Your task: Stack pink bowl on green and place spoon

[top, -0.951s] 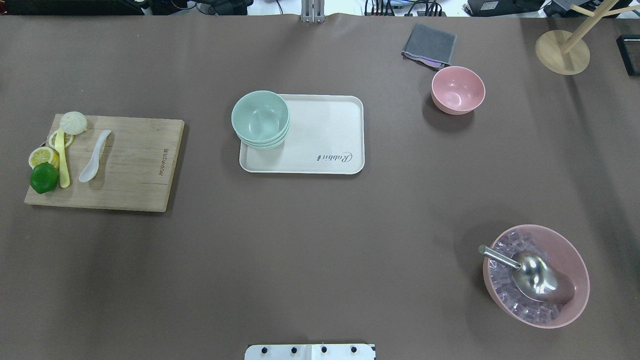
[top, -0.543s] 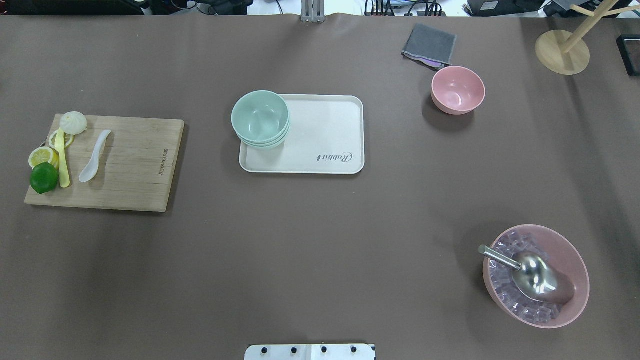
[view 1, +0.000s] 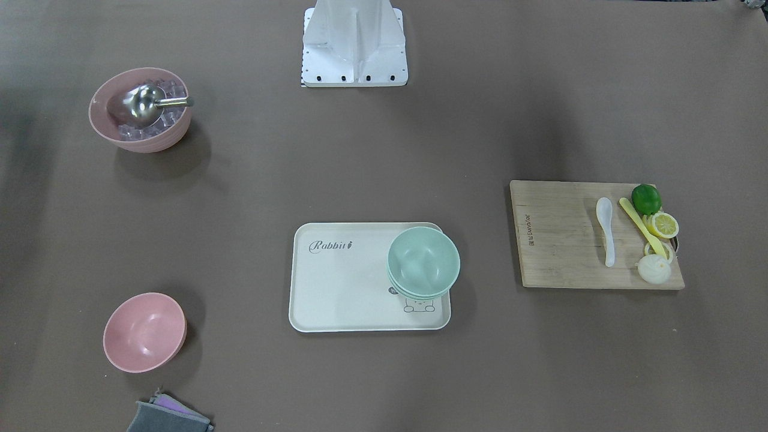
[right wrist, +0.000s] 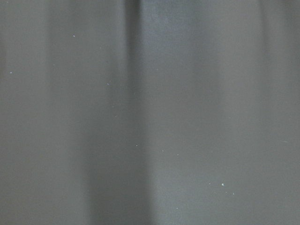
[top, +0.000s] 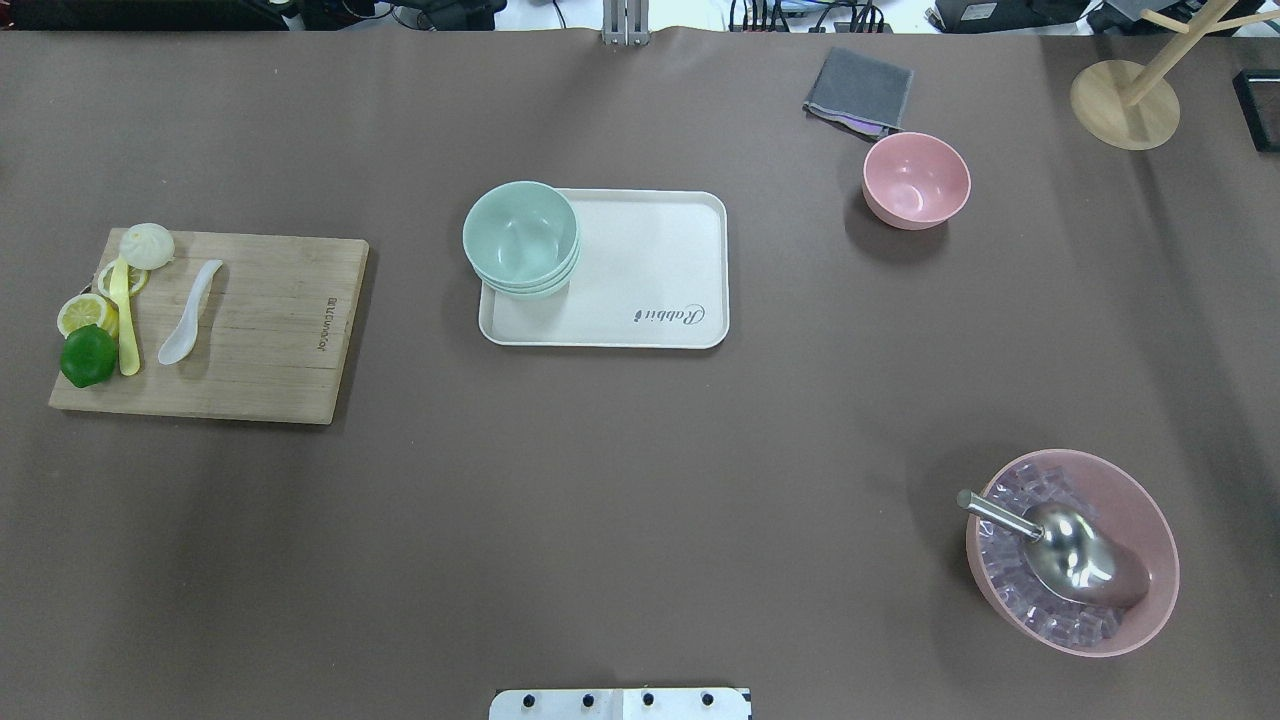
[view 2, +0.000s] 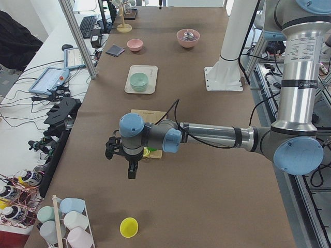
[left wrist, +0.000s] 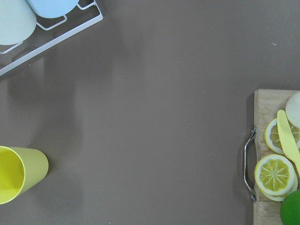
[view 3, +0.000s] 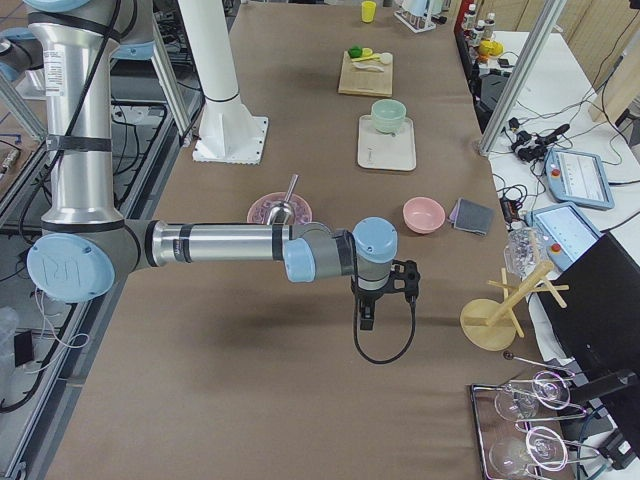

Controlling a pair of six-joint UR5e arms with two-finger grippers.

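The plain pink bowl (top: 916,180) stands upright on the table at the far right, but at the left in the front view (view 1: 144,332). The mint-green bowl stack (top: 521,238) sits on the left end of a cream tray (top: 650,270). The white spoon (top: 190,312) lies on a wooden cutting board (top: 270,340) at the left. My left gripper (view 2: 132,171) hangs above bare table beyond the board's end, far from the spoon. My right gripper (view 3: 365,318) hangs above bare table near the pink bowl (view 3: 424,214). I cannot tell whether either is open or shut.
On the board are a lime, lemon slices (left wrist: 275,172), a bun and a yellow utensil. A pink bowl of ice with a steel scoop (top: 1160,570) stands near right. A grey cloth (top: 860,90) and a wooden stand (top: 1124,104) are at the back. A yellow cup (left wrist: 18,173) stands by a cup rack.
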